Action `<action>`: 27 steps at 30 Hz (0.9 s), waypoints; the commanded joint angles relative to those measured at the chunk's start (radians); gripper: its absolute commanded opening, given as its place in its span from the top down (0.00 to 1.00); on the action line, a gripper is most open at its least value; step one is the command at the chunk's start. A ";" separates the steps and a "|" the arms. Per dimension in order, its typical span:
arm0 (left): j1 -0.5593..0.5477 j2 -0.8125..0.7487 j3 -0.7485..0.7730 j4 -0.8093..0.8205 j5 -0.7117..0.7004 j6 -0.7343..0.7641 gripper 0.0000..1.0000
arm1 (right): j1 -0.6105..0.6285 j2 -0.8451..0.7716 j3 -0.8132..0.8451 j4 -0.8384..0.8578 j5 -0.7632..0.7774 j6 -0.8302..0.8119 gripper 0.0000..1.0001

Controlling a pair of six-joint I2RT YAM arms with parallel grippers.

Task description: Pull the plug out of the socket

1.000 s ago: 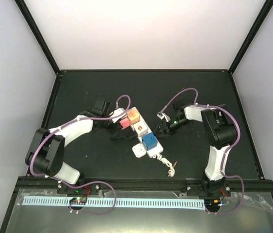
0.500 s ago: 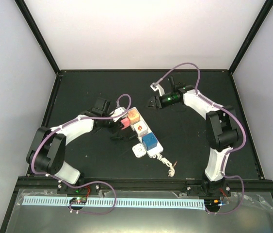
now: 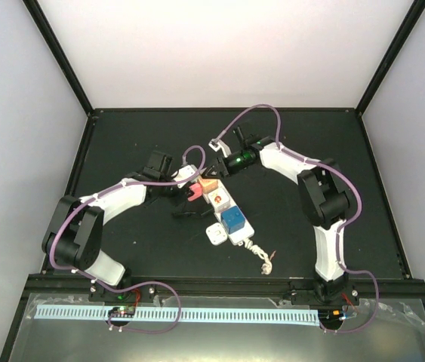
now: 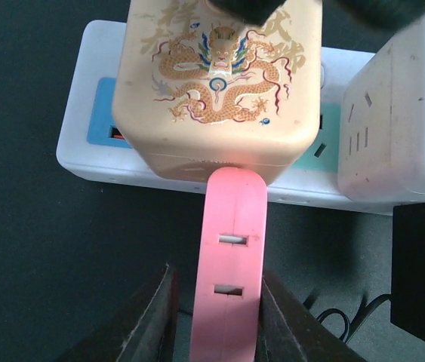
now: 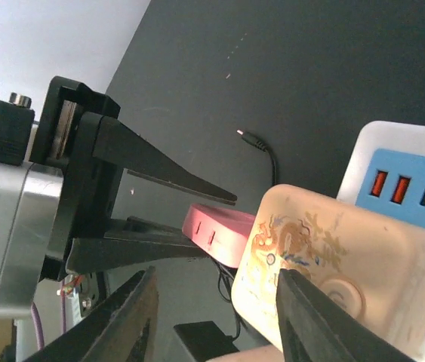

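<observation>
The socket [image 3: 242, 238] is a long white strip lying diagonally on the black table, with cube adapters plugged along it. A cream dragon-printed cube [image 4: 220, 83] sits near its far end. A flat pink plug [image 4: 231, 264] sticks out sideways from under that cube. My left gripper [image 4: 216, 302] straddles the pink plug: the right finger touches it and a gap shows on the left. My right gripper [image 5: 212, 309] stands open at the strip's far end [image 3: 216, 167]; one finger overlaps the cream cube [image 5: 333, 271], the other hangs free.
A white cube [image 3: 220, 200] and a blue cube [image 3: 233, 220] sit further down the strip, with a small white adapter [image 3: 216, 235] beside it and a bundled cord [image 3: 262, 258] at its near end. A black block with a thin cable [image 4: 423, 279] lies by the left gripper.
My right arm has swung from the table's right middle, round the far side, to the cream cube at the strip's far end. The left arm has stayed at the pink plug.
</observation>
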 commanded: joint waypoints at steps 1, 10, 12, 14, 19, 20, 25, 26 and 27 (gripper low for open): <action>-0.007 0.018 0.016 0.025 0.030 0.025 0.73 | 0.018 0.028 0.043 0.047 -0.009 0.044 0.56; -0.007 0.029 0.023 0.016 0.031 0.026 0.75 | 0.030 0.107 0.064 0.051 -0.026 0.069 0.66; -0.007 0.026 0.022 0.017 0.029 0.025 0.76 | 0.031 0.113 0.062 0.047 -0.028 0.067 0.68; -0.008 0.024 0.021 0.018 0.024 0.024 0.78 | 0.031 0.111 0.051 0.044 -0.027 0.062 0.72; -0.007 0.022 0.019 0.017 0.019 0.025 0.82 | 0.030 0.109 0.033 0.036 -0.010 0.056 0.77; -0.008 0.024 0.021 0.013 0.017 0.025 0.83 | 0.030 0.109 0.032 0.027 -0.003 0.051 0.79; -0.008 0.017 0.019 0.000 0.005 0.027 0.88 | 0.030 0.104 0.016 -0.003 0.034 0.012 0.84; -0.008 0.016 0.018 -0.002 -0.001 0.028 0.89 | 0.030 0.103 0.011 -0.004 0.041 0.009 0.85; -0.007 0.016 0.016 -0.003 -0.008 0.031 0.90 | 0.028 0.105 0.008 -0.006 0.050 0.003 0.86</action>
